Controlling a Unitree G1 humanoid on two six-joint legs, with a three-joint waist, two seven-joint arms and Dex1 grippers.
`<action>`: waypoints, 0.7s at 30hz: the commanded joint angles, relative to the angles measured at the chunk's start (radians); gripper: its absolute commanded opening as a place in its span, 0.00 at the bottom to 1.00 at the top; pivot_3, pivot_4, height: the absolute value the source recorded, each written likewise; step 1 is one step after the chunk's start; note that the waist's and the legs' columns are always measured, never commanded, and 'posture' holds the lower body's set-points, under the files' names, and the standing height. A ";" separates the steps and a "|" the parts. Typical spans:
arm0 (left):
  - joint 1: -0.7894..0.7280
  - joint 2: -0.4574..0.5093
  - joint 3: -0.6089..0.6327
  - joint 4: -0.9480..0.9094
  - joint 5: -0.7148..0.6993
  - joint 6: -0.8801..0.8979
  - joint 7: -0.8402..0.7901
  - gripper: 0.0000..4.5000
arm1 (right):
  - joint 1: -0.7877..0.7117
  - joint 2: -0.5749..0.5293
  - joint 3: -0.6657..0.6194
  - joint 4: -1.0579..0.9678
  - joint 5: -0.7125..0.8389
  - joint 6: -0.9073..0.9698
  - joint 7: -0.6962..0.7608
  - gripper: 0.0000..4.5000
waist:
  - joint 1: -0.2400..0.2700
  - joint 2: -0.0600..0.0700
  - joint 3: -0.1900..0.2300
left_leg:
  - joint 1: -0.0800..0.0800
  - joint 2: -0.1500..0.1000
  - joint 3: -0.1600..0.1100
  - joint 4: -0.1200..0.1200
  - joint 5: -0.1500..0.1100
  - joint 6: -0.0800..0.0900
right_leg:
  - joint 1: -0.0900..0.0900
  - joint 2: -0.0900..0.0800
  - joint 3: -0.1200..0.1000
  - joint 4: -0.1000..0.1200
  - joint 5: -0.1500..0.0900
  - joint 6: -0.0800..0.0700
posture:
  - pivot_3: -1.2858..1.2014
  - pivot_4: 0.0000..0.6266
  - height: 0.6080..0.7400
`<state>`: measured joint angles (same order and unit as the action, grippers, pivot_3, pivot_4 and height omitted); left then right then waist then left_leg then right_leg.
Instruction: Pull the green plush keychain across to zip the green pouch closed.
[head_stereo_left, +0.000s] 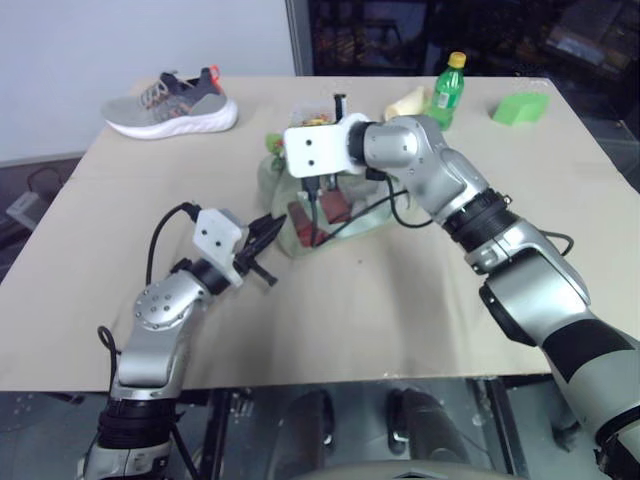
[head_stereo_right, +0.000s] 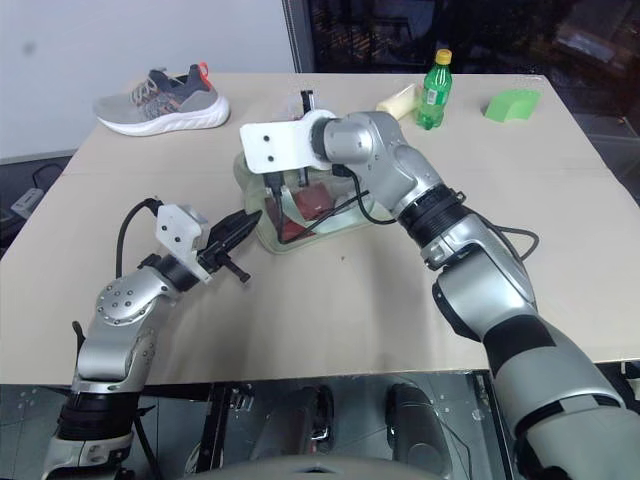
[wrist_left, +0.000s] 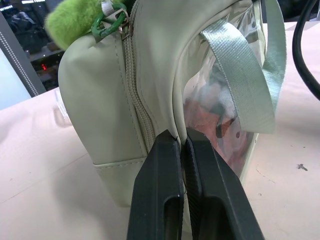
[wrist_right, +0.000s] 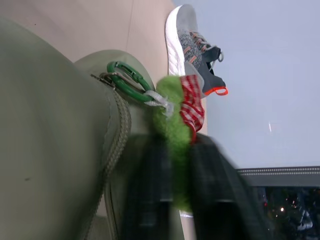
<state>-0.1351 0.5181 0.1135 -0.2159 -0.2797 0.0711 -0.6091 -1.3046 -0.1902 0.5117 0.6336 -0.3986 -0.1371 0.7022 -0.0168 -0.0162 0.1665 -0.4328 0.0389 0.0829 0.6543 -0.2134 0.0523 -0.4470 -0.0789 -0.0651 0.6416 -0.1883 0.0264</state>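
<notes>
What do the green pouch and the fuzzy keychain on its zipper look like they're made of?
The green pouch looks like smooth matte faux leather or coated fabric, with stitched seams; its side is a clear glossy plastic panel, and the strap is woven webbing. The green plush keychain looks like fuzzy plush, with a red checked cloth bit.

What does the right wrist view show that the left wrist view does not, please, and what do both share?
Right wrist only: the right end effector closing on the green plush keychain, its red checked accent, and a grey sneaker. Left wrist only: the left end effector shut on the green pouch at its end seam, and the clear panel and strap. Both: pouch, zipper, keychain and green clip.
</notes>
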 joint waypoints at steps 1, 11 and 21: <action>0.012 -0.002 0.019 0.008 0.018 -0.011 0.020 0.00 | -0.040 -0.019 -0.047 -0.042 -0.015 -0.008 -0.046 0.02 | 0.000 0.000 0.000 | 0.000 0.000 0.000 0.000 0.000 0.000 | 0.000 0.000 0.000 0.000 0.000 0.000 | 0.52 0.24 1.00; 0.028 -0.017 0.046 0.062 0.043 0.033 0.126 0.00 | 0.022 -0.075 -0.142 -0.258 -0.051 0.172 -0.165 0.02 | -0.002 0.000 0.000 | 0.000 0.000 0.000 -0.001 0.000 0.000 | 0.000 0.000 0.000 0.000 0.000 0.000 | 0.52 0.24 1.00; 0.040 -0.023 0.062 0.080 0.034 0.028 0.147 0.00 | 0.071 -0.197 -0.218 -0.162 -0.072 0.267 -0.333 0.02 | -0.002 0.000 0.000 | 0.001 0.000 0.001 -0.001 0.000 0.000 | 0.000 0.000 0.000 0.000 0.000 0.000 | 0.52 0.24 1.00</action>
<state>-0.1211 0.4862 0.1465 -0.1787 -0.2622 0.0781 -0.4781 -1.2123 -0.3592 0.3633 0.4643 -0.4639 0.1227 0.4242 -0.0187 -0.0162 0.1665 -0.4318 0.0390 0.0844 0.6536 -0.2134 0.0522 -0.4472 -0.0793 -0.0645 0.6418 -0.1883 0.0263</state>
